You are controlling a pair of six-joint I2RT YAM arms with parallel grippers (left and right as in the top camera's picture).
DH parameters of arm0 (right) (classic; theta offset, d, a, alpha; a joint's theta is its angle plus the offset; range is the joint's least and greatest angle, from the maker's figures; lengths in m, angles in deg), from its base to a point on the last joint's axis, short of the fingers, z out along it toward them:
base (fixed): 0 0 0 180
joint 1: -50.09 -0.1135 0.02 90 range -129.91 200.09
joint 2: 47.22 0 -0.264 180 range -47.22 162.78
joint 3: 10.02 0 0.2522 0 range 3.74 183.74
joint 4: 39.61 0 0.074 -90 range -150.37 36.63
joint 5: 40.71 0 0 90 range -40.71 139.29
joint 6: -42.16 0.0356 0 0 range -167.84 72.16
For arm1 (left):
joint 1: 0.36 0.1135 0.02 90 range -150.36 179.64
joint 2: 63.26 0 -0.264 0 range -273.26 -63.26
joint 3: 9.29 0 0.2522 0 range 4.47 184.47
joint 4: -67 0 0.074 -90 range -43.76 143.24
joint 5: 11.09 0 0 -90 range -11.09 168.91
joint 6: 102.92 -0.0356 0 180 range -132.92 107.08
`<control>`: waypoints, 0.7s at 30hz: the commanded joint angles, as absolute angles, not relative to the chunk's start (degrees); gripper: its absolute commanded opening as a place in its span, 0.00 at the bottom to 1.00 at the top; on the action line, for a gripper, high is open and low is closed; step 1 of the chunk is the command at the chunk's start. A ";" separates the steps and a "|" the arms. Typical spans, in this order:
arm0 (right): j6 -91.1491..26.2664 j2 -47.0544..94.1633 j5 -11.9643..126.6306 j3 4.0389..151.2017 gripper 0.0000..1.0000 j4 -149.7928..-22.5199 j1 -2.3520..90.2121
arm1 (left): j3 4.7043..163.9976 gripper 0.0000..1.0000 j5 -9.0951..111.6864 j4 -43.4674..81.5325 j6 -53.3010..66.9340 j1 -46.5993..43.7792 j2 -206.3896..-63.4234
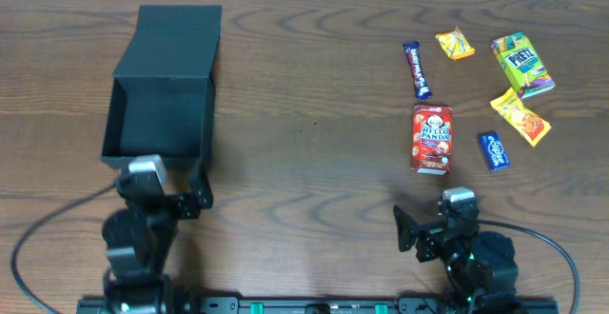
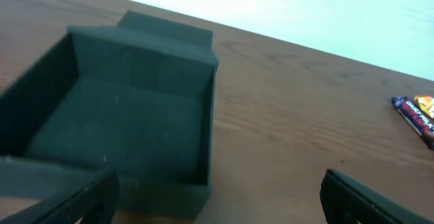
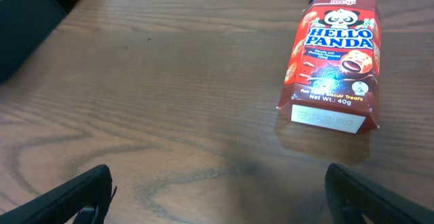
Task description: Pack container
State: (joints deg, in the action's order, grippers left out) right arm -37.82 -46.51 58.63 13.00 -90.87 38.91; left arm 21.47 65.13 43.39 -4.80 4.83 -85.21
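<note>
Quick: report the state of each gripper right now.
Left gripper: open, empty, at the open black cardboard box.
Right gripper: open, empty, short of the Hello Panda box.

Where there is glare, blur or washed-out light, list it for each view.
Overhead: even light, sharp, though the container interior reads almost flat black. Left wrist: soft overall, container edges smeared, background beyond the table blown out pale. Right wrist: Hello Panda box crisp, with a glare patch on its glossy face; dark fingers out of focus.
</note>
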 commanded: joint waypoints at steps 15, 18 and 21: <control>-38.28 -46.84 58.26 12.83 0.99 -90.87 38.02 | 60.24 0.95 66.01 26.30 -18.53 4.33 -137.23; -38.28 -46.84 58.26 12.83 0.99 -90.87 38.02 | 60.94 0.95 66.03 26.21 -18.57 3.17 -142.79; -38.28 -46.84 58.26 12.83 0.99 -90.87 38.02 | 60.94 0.95 66.01 26.41 -18.59 1.75 -147.05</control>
State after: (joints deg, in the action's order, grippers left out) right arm -37.82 -46.53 58.48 13.00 -90.91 38.91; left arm 59.94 65.81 26.47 -17.59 2.75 -144.88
